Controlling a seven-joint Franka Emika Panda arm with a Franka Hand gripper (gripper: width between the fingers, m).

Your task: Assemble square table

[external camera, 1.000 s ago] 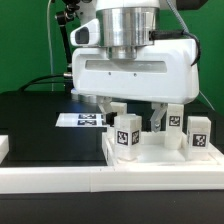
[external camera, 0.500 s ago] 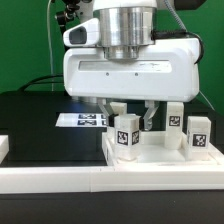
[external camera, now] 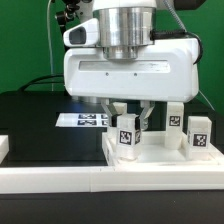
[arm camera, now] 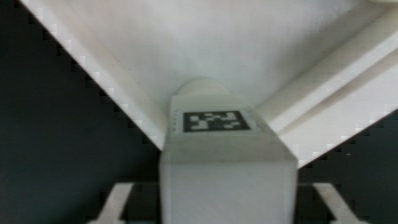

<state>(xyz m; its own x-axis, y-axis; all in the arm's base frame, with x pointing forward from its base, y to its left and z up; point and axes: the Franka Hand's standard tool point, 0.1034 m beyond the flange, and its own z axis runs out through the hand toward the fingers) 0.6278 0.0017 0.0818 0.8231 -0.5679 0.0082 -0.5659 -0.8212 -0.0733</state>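
The square table top (external camera: 160, 158) lies flat at the exterior view's right, and white tagged legs stand on it. One leg (external camera: 127, 133) stands at its near left corner, and two more legs (external camera: 175, 118) (external camera: 199, 135) stand further right. My gripper (external camera: 128, 116) hangs over the near left leg with a finger down each side of it. In the wrist view that leg (arm camera: 221, 150) rises between my fingers, its tag facing the camera, over a corner of the top (arm camera: 338, 60). Each fingertip (arm camera: 125, 200) presses against the leg. The gripper (arm camera: 222, 205) is closed on the leg.
The marker board (external camera: 84, 120) lies on the black surface behind and to the exterior view's left of the top. A long white rail (external camera: 80, 182) runs along the front edge. A green wall and cables stand behind the arm.
The gripper has closed and turned a little, and it still sits over the near left leg. The near left leg has turned a little; the other legs and the top have not moved.
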